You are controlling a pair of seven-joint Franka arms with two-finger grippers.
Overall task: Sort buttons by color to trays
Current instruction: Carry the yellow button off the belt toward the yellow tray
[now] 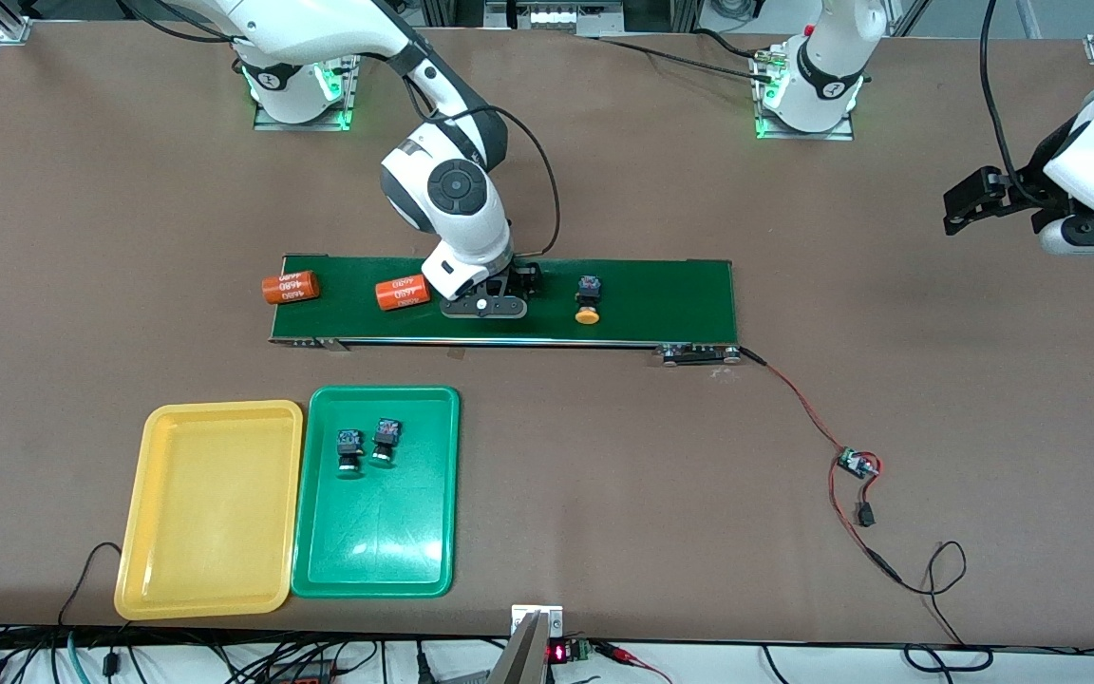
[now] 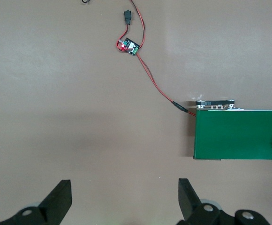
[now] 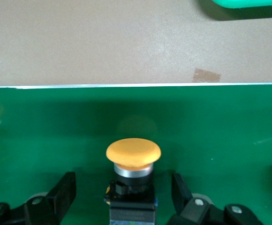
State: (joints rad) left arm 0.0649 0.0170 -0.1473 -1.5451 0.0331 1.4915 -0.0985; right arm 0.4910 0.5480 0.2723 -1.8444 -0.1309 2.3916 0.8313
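The yellow-orange button (image 3: 133,152) is lying on its side on the conveyor belt (image 1: 661,304), in the middle of the front view though hidden there under the arm. In the right wrist view its domed cap is pointing toward the belt's near edge and its dark body is sitting between the fingers (image 3: 65,187) of the right gripper (image 3: 123,180). That gripper is standing open, with a gap showing on each side of the body and nothing gripped yet. The main risk lies in how the jaws are meeting it: the body is sitting slightly nearer one finger, so that finger may push first and roll or skid the button on the smooth belt. A grip landing on the round metal collar could also slip. One orange cylinder (image 1: 402,293) is lying just beside the gripper and may get nudged. A second yellow-orange button (image 1: 588,302) is waiting on the belt toward the left arm's end. In the lower part of the front view, two green buttons (image 1: 348,449) (image 1: 385,441) are lying in the green tray (image 1: 386,570), touching the bare yellow tray (image 1: 215,513), so a careless release may be landing in the wrong one. The left gripper (image 1: 970,201) is waiting open over bare table.
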